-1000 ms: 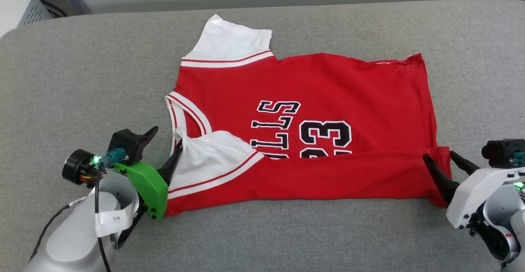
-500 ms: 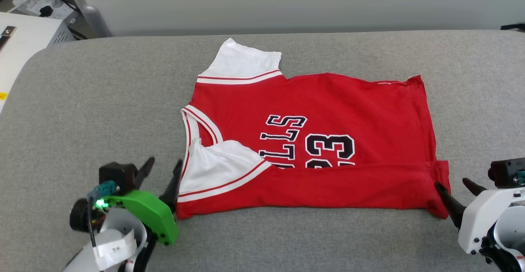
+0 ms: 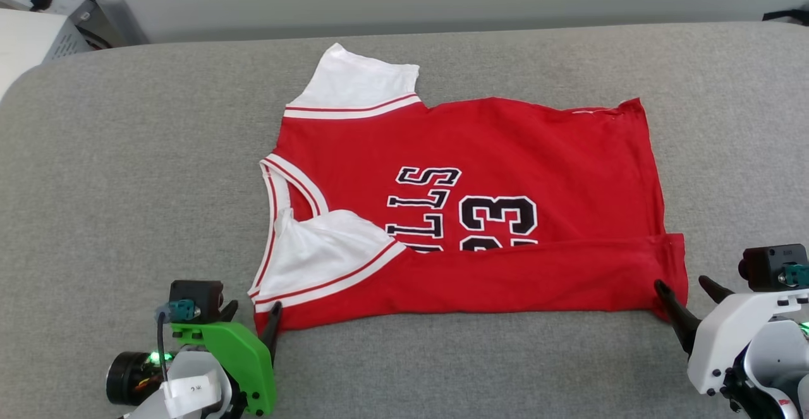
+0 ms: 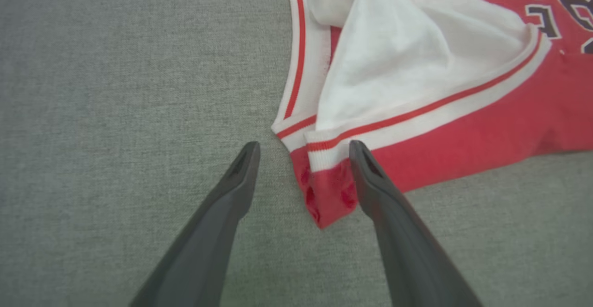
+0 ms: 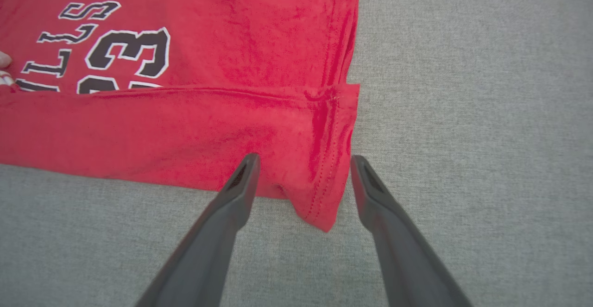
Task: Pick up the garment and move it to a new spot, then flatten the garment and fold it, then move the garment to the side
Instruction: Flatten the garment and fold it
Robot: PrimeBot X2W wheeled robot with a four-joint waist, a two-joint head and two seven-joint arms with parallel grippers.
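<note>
The garment (image 3: 480, 147) lies with its near strip folded; left gripper (image 4: 304, 145) and right gripper (image 5: 304, 157) straddle the fold's corners, jaws released, likely letting it rest

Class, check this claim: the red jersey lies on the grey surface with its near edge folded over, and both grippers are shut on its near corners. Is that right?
No. The left gripper and the right gripper are open at the near corners of the jersey, gripping nothing, as both wrist views show. The rest holds.
</note>
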